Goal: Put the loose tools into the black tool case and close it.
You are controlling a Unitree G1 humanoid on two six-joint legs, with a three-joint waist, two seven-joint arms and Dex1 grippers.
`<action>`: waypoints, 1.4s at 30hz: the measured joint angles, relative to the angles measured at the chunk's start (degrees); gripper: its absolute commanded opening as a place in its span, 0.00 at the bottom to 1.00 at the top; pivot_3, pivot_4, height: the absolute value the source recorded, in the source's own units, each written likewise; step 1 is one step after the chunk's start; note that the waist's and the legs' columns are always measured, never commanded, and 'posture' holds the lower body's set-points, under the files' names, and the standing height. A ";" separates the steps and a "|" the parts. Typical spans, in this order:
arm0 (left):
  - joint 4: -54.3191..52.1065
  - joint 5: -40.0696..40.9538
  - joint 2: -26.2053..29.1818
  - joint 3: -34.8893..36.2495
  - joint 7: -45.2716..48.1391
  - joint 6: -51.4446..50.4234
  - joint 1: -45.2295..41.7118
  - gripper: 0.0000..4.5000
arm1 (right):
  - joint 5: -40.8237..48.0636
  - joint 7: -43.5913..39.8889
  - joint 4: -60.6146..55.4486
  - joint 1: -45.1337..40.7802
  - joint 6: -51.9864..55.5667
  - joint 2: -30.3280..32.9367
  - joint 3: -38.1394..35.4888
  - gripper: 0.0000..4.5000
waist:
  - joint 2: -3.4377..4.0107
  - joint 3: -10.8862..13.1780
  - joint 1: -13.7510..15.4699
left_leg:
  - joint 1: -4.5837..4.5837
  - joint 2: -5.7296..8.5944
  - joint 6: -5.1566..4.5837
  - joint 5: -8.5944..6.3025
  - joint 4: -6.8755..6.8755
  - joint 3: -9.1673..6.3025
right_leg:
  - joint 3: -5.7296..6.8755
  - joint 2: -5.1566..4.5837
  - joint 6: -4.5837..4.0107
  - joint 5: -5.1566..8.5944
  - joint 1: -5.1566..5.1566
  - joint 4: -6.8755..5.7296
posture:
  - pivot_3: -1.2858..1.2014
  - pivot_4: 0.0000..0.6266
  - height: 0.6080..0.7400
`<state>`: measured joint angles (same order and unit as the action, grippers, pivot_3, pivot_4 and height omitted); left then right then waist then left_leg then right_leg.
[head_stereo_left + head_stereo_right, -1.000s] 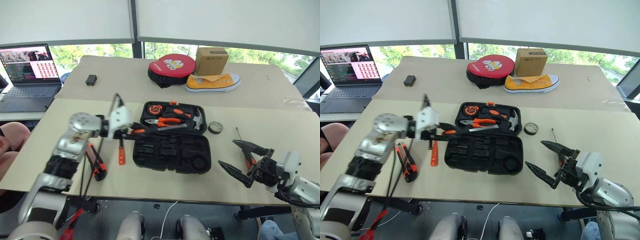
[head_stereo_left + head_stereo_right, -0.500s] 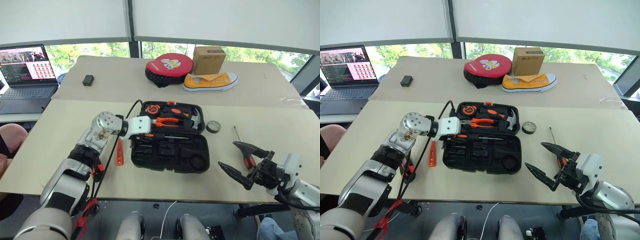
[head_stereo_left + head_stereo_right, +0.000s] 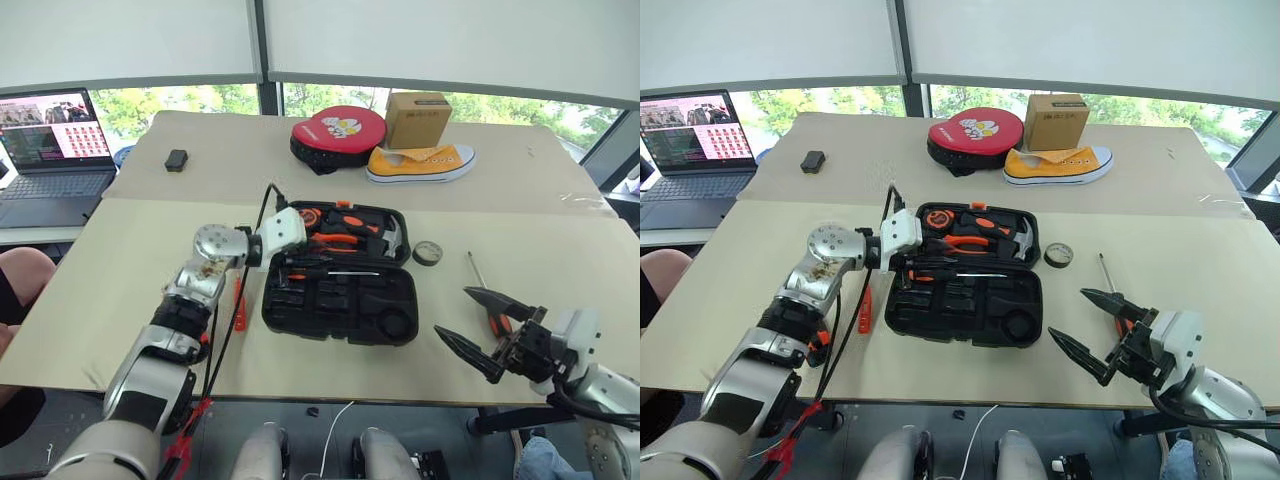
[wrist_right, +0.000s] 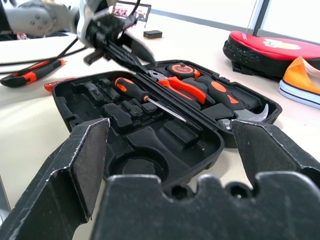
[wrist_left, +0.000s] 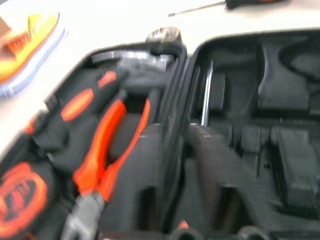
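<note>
The black tool case (image 3: 965, 283) lies open at mid-table, lid half away from me, slotted half toward me. One screwdriver (image 4: 150, 101) is in the near half by the hinge, long axis along the hinge, handle toward my left.

Left gripper (image 3: 902, 258) sits at the case's left end, just over that handle, pointing rightward along the same axis. Its fingers are slightly apart. I think they are not clamped on the handle, but the head views are too coarse there to be sure.

Right gripper (image 3: 1098, 325) hovers off the case's near right corner, fingers spread wide, nothing between them.

Still loose:
- second screwdriver (image 3: 1113, 298) on the table just beyond the right gripper, shaft pointing away from me; right arm is nearer.
- small tape roll (image 3: 1058, 255) just beside the case's far right corner.
- slim orange tester pen (image 3: 864, 306) and utility knife (image 3: 199, 342) left of the case, under or beside my left forearm; left arm is nearer.

Surface: pale, flat tabletop (image 3: 1200, 255). Beyond are a round red pouch (image 3: 975, 133), yellow shoe (image 3: 1058, 164), cardboard box (image 3: 1058, 108) and laptop (image 3: 690, 160), with windows behind.
</note>
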<state>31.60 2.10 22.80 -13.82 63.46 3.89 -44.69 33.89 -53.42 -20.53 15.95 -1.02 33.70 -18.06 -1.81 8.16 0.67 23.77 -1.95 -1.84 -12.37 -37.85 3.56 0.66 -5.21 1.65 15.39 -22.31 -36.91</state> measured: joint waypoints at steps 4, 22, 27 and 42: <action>0.86 -2.73 -0.54 -1.63 -1.68 0.03 1.03 0.00 | -0.08 0.61 -0.01 0.02 0.00 -0.74 0.67 1.00 | 0.00 0.00 0.20 | 0.00 0.01 0.00 0.00 0.00 -0.01 | 0.02 -0.03 0.01 0.00 0.03 0.01 | 0.52 0.24 1.00; -6.79 11.83 -3.13 7.82 3.02 -1.55 9.34 0.56 | 1.06 5.55 1.02 9.36 2.49 -1.96 -6.91 1.00 | 0.19 -0.13 0.77 | 0.06 -0.11 0.00 0.00 -0.01 -0.04 | -0.04 -0.01 0.02 -0.02 -0.04 0.01 | 0.52 0.24 1.00; -18.83 24.20 5.79 16.51 12.72 -4.21 18.98 0.98 | -1.23 5.66 6.42 16.39 -0.15 -4.30 -12.31 1.00 | 0.56 -0.28 -0.23 | -0.22 -0.18 -0.03 -0.04 0.06 0.07 | -0.21 -0.10 0.00 0.00 0.11 0.03 | 0.52 0.24 1.00; -28.82 31.24 11.16 23.55 20.05 -2.25 39.09 0.99 | -0.86 17.13 5.55 4.56 24.70 9.14 -13.39 1.00 | 0.59 -0.23 0.16 | -0.31 -0.51 -0.02 -0.04 0.06 0.34 | -0.30 -0.02 -0.56 0.13 0.08 0.12 | 0.52 0.24 1.00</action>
<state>2.78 33.34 33.96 9.73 83.51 1.64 -5.60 33.03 -36.29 -14.98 20.51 23.68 42.84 -31.45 -1.22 7.93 0.83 23.47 -2.46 -1.86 -12.40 -37.78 3.90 0.36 -5.24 1.09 15.52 -22.23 -36.80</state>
